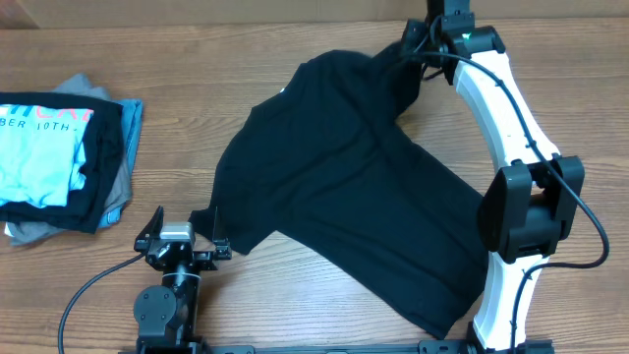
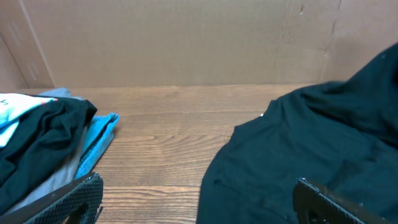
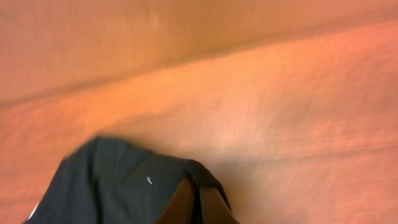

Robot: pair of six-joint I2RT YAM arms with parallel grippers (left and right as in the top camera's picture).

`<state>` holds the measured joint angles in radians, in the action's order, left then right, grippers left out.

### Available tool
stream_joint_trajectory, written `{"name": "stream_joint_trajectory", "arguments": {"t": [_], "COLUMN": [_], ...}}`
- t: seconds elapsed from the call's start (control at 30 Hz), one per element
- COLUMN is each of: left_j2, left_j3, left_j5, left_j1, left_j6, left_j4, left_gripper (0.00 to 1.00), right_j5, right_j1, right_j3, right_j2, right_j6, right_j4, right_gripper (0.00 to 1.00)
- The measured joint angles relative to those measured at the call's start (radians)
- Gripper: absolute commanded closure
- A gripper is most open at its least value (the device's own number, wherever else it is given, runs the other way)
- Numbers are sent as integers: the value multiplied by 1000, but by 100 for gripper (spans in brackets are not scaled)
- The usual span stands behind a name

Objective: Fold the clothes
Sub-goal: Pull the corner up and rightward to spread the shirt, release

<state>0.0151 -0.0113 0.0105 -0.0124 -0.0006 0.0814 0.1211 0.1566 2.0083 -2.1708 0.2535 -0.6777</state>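
A black T-shirt (image 1: 344,187) lies spread across the middle of the wooden table. My right gripper (image 1: 421,47) is at its far right corner, shut on a pinched fold of the black fabric (image 3: 124,186), its fingers (image 3: 198,199) closed together with cloth between them. My left gripper (image 1: 182,246) is open and empty at the near left, just beside the shirt's near left sleeve. In the left wrist view the black shirt (image 2: 311,149) fills the right side, with the wide-open fingers (image 2: 199,202) at the bottom corners.
A stack of folded clothes sits at the left edge: a light blue T-shirt with dark lettering (image 1: 39,147) on top, black and grey garments beneath. It shows in the left wrist view (image 2: 43,143). A cardboard wall (image 2: 186,43) stands at the back.
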Motion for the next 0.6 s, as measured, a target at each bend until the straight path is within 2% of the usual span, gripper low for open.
{"name": "stream_joint_trajectory", "arguments": {"t": [0.23,0.27,0.3,0.37,0.4,0.6], "left_j2": [0,0,0,0,0,0], "left_j3": [0,0,0,0,0,0], "left_j5": [0,0,0,0,0,0], "left_j1": [0,0,0,0,0,0], "left_j6": [0,0,0,0,0,0], "left_j4": [0,0,0,0,0,0], "left_gripper": [0,0,0,0,0,0], "right_j5": [100,106,110,121,123,134], "right_j1": [-19,-25,-32,-52,-58,-99], "right_j3": [2,2,2,2,2,2], "right_j2": [0,0,0,0,0,-5], "right_j6": [-78,-83,-86,-93,-91,-101], "right_j4": [221,243,273,332,348,393], "right_gripper": [96,89,69,16,0,0]}}
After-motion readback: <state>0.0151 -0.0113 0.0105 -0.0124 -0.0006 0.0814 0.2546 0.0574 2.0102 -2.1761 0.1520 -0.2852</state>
